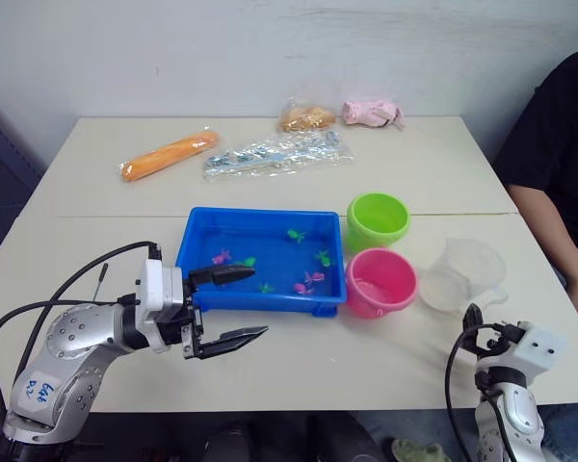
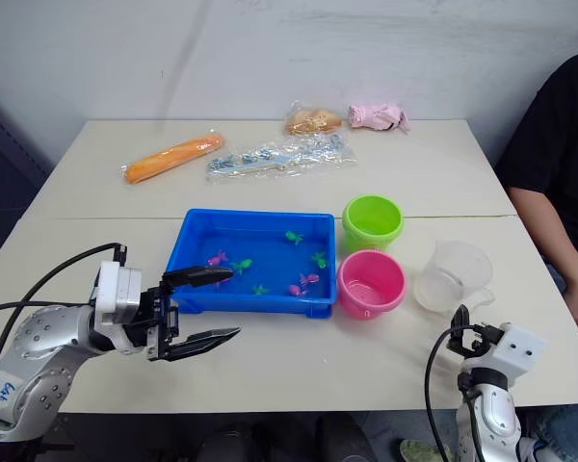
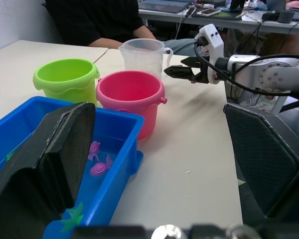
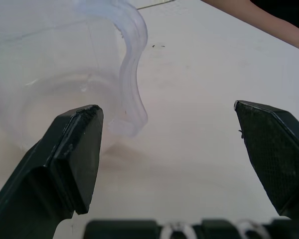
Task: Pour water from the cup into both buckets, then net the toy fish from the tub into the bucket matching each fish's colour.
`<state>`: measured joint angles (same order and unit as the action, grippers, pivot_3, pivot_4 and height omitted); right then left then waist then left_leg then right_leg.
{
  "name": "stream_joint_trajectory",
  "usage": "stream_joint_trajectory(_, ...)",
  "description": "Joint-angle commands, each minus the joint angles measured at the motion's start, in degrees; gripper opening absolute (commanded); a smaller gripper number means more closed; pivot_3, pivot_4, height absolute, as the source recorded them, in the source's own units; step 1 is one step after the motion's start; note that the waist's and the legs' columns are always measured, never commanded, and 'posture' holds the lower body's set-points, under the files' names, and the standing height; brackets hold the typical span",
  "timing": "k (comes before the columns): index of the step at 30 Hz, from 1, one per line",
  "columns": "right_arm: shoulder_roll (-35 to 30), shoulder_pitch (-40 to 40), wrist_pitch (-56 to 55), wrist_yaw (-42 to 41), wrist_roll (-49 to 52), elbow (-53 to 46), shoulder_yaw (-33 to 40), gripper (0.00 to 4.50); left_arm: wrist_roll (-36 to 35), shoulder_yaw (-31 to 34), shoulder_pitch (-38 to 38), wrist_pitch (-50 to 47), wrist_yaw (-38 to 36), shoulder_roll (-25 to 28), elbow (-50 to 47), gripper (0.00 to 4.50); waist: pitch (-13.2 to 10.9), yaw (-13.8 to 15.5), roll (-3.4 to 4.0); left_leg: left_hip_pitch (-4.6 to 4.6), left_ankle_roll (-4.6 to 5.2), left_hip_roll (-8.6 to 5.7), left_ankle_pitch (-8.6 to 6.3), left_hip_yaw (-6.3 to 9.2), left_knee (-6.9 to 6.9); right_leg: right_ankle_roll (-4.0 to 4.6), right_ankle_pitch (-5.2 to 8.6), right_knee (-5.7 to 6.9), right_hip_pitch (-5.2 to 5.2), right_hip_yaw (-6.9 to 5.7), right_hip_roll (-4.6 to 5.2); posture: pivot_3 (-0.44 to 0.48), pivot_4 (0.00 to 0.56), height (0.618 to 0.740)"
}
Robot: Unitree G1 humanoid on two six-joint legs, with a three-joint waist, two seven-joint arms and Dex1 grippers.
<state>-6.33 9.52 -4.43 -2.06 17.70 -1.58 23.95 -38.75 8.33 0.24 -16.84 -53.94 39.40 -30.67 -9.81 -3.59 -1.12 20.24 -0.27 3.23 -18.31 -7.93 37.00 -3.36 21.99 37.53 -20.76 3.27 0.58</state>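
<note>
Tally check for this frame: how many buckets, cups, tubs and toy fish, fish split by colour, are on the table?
Buckets: 2, the green bucket and the pink bucket
Cup: 1
Tub: 1
Pink fish: 3
Green fish: 4
Total: 11

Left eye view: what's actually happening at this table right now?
Nothing is held yet. The right gripper is open, close in front of the clear cup, its handle just ahead of the fingers. The left gripper hangs open at the near left corner of the blue tub, where small pink and green fish lie. The green bucket and pink bucket stand between tub and cup. A person's arm rests at the table's right edge.
</note>
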Motion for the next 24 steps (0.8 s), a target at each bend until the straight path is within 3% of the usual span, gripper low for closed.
stream_joint_trajectory(1, -0.9, -1.2, -2.6, 0.9, -0.7, 0.5, 1.8, 4.5, -0.1, 0.1, -0.5, 0.0, -0.2, 0.2, -0.9, 4.44, 0.0, 0.0, 0.0, 0.0, 0.0, 0.0, 0.0, 0.0, 0.0, 0.0, 0.0, 0.0, 0.0, 0.0, 0.0, 0.0, 0.15, 0.74)
stream_joint_trajectory(24, -1.8, -13.3, -4.1, 4.5, 0.8, 12.0, 4.3, 4.5, 0.9, -0.6, -0.5, -0.4, 3.5, -1.0, -3.0, 4.44, -0.1, -1.3, 0.11, 0.01, -0.02, 0.01, 0.02, -0.03, 0.01, -0.01, 0.0, 0.06, -0.05, 0.05, -0.03, 0.0, 0.15, 0.74)
